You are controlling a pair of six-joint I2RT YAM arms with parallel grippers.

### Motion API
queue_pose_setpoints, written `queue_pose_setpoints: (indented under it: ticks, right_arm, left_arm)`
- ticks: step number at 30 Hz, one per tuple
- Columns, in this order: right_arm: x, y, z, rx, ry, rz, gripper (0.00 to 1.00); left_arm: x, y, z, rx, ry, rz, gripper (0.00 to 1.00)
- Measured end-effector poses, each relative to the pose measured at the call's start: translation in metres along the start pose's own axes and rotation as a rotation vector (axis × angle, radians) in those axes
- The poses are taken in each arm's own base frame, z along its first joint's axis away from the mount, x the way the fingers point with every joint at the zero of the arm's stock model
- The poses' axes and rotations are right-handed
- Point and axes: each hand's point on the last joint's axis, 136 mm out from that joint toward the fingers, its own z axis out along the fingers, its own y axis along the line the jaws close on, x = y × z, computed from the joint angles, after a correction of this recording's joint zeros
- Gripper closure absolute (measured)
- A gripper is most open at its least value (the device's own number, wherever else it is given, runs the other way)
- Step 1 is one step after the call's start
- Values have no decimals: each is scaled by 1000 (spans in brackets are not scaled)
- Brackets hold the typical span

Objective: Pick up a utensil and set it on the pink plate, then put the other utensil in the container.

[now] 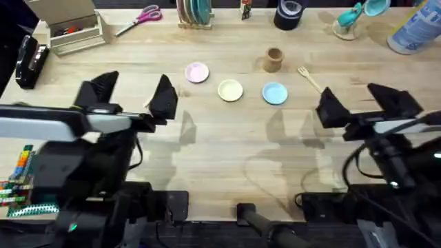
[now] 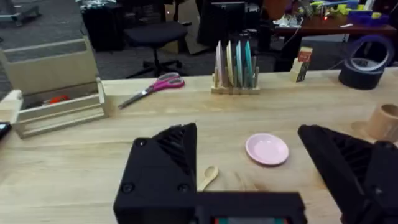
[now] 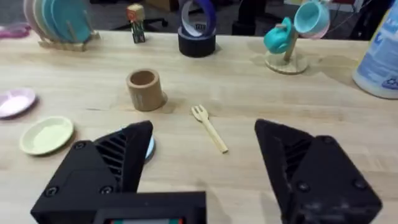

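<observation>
1. Nothing of the task is done yet. The spoon (image 2: 208, 177) lies on the table, just beside the left gripper (image 2: 249, 180), and the pink plate (image 2: 267, 149) is bare.
2. The fork (image 3: 209, 127) also lies on the table, near the cup (image 3: 145, 89) but apart from it, prongs toward the cup side. In the overhead view it is between the cup (image 1: 274, 59) and the right gripper (image 1: 358, 103).
3. Both grippers have the fingers spread wide and hold nothing. The left one hangs over the table near the spoon, the right gripper (image 3: 199, 174) in front of the fork.
4. Both steps are left: spoon onto the pink plate, then fork into the cup.
5. Materials: both utensils are pale wood, thin and flat, so I judge they are light and hard to pinch from the flat table. The spoon has a rounded oval end; the fork widens to short prongs.
6. The cup is a brown wooden cylinder with an open top, narrow. The plate is small, round and smooth, with a low raised rim. The table (image 1: 220, 158) is light wood with visible grain.
</observation>
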Motion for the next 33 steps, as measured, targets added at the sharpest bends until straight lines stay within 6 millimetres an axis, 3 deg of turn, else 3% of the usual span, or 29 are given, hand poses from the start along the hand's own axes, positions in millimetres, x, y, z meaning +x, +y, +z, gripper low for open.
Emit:
queue_pose_setpoints:
  ticks: [10, 18, 25, 33]
  right_arm:
    - [-59, 2, -46, -2, 54, -39, 5]
    - [-90, 2, -61, -12, 204, -84, 5]
    - [-108, 2, -64, -32, 347, -139, 5]
    - [-114, 2, -59, -53, 479, -169, 5]
  left_arm:
    - [-78, 0, -39, -1, -33, 9, 7]
    - [-120, 0, -48, 1, 57, 14, 8]
    - [-139, 0, -49, 7, 208, 39, 8]
    - [-136, 2, -42, 24, 443, 89, 8]
